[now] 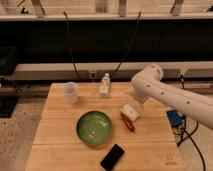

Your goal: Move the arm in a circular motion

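While the white boxy gripper [131,112] hangs low over the pale wooden table [55,145], we cannot tell whether it is spread apart or closed. Just beside it, on the side nearer the camera, lies a slim reddish-brown packet [128,122], so close that we cannot say if they touch. Above the gripper rises the large glossy white arm [170,97], bending at a bulbous joint and running off to the view's right edge. Further from the gripper, toward the view's left, sits a round green bowl [94,128], with a flat black phone [112,156] beyond it at the near edge. A small white bottle [104,85] and a clear plastic cup [71,91] stand well behind. We judge the circling is under way; the next sweep calls for keeping the gripper clear of the packet and bowl.
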`<state>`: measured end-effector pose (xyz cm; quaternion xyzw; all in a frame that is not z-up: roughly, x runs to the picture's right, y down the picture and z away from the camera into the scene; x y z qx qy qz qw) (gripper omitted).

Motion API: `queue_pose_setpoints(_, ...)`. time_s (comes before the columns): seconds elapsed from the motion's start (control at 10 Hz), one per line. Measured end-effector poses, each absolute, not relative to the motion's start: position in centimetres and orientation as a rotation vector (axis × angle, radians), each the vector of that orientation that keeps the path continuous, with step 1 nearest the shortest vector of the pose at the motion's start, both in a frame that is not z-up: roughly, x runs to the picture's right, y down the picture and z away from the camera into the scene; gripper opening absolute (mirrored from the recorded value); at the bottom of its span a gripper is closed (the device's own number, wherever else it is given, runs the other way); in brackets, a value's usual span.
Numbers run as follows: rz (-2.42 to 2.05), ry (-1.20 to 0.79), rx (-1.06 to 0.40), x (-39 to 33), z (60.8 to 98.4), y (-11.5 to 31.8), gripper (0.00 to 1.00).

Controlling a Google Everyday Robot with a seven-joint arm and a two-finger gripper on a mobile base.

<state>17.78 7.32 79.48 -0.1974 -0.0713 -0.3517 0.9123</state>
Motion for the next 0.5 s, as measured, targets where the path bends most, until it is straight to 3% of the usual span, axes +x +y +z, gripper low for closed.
queue_pose_setpoints(0.5, -0.756, -0.154, -0.407, 17.80, 79.67, 7.62, 0.80)
